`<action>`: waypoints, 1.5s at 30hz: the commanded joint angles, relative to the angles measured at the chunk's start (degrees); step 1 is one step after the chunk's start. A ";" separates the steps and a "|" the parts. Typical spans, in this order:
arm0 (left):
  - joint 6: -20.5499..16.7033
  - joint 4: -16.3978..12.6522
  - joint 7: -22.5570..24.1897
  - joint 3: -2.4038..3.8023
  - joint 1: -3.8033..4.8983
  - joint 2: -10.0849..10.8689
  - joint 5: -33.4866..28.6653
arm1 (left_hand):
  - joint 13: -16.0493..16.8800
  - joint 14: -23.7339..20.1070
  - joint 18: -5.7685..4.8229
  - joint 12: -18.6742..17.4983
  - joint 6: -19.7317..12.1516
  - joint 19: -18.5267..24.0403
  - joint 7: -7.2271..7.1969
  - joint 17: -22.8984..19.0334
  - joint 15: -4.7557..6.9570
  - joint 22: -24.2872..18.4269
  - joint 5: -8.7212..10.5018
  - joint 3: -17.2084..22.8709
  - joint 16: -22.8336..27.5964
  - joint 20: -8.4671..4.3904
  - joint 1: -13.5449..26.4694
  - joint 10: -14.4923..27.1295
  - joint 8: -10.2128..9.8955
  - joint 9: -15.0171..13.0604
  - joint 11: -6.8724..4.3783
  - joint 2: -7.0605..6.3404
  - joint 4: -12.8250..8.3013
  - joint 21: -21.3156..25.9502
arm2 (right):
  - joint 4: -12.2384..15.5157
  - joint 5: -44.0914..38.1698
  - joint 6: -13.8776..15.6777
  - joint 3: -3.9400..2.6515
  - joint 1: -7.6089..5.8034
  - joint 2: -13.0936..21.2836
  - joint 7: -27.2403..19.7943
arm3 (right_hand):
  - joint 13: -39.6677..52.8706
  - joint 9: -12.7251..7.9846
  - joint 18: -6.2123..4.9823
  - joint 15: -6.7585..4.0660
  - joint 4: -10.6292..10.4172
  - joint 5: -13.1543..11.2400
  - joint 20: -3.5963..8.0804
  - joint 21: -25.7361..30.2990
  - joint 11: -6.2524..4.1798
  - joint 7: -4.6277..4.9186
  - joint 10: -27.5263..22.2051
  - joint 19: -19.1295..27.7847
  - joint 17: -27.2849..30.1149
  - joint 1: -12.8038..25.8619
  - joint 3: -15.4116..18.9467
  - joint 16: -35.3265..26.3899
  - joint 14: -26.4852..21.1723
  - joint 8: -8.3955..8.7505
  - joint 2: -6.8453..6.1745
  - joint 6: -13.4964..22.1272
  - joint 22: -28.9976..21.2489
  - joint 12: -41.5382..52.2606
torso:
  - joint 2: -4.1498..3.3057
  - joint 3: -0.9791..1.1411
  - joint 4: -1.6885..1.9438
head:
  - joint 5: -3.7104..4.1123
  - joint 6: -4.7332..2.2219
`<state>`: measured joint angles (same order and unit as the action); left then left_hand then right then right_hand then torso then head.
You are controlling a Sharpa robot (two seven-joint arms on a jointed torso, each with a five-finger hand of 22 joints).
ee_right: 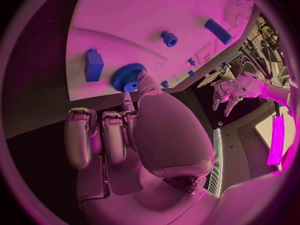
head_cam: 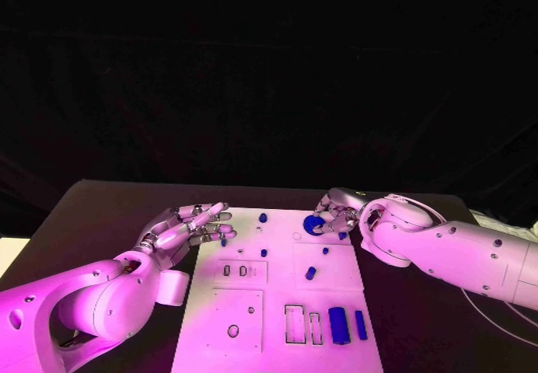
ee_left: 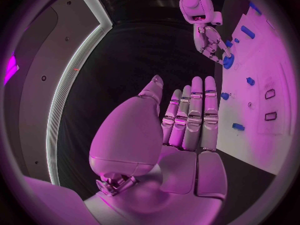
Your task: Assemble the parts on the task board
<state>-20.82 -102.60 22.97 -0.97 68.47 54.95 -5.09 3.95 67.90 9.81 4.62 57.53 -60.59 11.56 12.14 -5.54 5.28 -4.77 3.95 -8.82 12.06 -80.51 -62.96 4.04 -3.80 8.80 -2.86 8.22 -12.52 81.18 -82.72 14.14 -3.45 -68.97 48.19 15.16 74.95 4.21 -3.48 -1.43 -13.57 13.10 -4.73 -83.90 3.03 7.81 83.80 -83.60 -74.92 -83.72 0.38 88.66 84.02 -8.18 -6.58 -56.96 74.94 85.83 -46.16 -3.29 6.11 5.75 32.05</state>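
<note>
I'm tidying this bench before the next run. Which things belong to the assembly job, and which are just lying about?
Job: white board; blue gear held by the right hand; blue pegs and blocks; left hand, empty.
Lying about: cable; black table.

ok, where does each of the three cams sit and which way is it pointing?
Head view: on the robot's head, looking down at the task board; both arms show, left hand open, right hand on the blue gear.
Left wrist view: behind the left hand, facing along its fingers past the board edge.
Right wrist view: behind the right hand, facing the board.
Shared: all three show the gear; each wrist view shows the opposite hand.
</note>
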 commanded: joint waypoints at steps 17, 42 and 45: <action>1.21 -0.03 0.31 0.04 0.09 -0.06 -0.06 | -0.02 0.36 0.65 -0.25 -0.09 -0.43 0.29 0.09 -0.12 -0.09 0.22 0.01 0.29 -0.18 -0.19 0.17 -0.22 0.04 -0.09 0.58 -0.50 0.15 | 1.20 -10.18 1.18 0.01 1.14 -0.27 0.08 | 13.69 0.06 1.19 -0.50 4.43 -5.84 0.61 -1.38 -0.73 -0.66 5.31 -1.60 -13.17 -3.14 -7.41 0.59 5.57 -0.38 2.50 -3.91 4.29 2.60 | -0.02 0.01 0.04 | 0.08 0.21; 1.23 0.13 -0.24 0.04 0.09 -0.32 -0.06 | -0.03 0.40 0.65 -0.36 -0.17 -0.52 0.32 0.22 -0.10 -0.14 0.22 0.07 0.45 -0.19 -0.49 0.21 -0.28 0.05 -0.08 0.61 -0.87 0.24 | 6.45 -10.48 8.67 0.01 0.31 -4.85 -0.14 | 15.05 0.44 1.75 -1.09 2.78 -1.72 1.10 -2.65 -1.59 -1.69 6.20 -2.83 -13.97 1.98 -10.16 0.91 5.75 -0.31 2.86 -6.15 7.03 4.17 | 0.00 -0.11 0.20 | -0.19 0.16; 1.24 0.11 -0.25 0.04 0.09 -0.34 -0.06 | -0.03 0.40 0.65 -0.36 -0.17 -0.52 0.32 0.22 -0.10 -0.14 0.22 0.07 0.45 -0.19 -0.49 0.21 -0.28 0.05 -0.08 0.61 -0.87 0.24 | 5.80 -10.86 8.13 0.06 0.30 -6.34 0.15 | 15.05 0.44 1.75 -1.09 2.78 -1.72 1.10 -2.65 -1.59 -1.69 6.20 -2.83 -13.97 1.99 -10.17 0.90 5.75 -0.30 2.86 -6.15 7.03 4.17 | -0.01 -0.13 0.23 | -0.31 0.17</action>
<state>-20.72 -102.39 22.57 -0.97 68.47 54.73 -5.10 3.95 67.90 9.80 4.62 57.53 -60.80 11.56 12.29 -5.54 5.20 -4.77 4.02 -8.60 11.85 -80.88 -62.96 4.05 -3.80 8.80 -2.49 7.66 -12.53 87.26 -91.61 22.21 -3.40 -68.65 42.12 14.70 74.93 4.01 -2.62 -2.27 -10.83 11.00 -3.89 -86.35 1.95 7.74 83.94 -84.01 -74.94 -81.77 -9.37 89.32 84.02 -8.09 -4.01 -60.45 74.91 89.74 -46.16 -3.39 6.30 5.52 32.18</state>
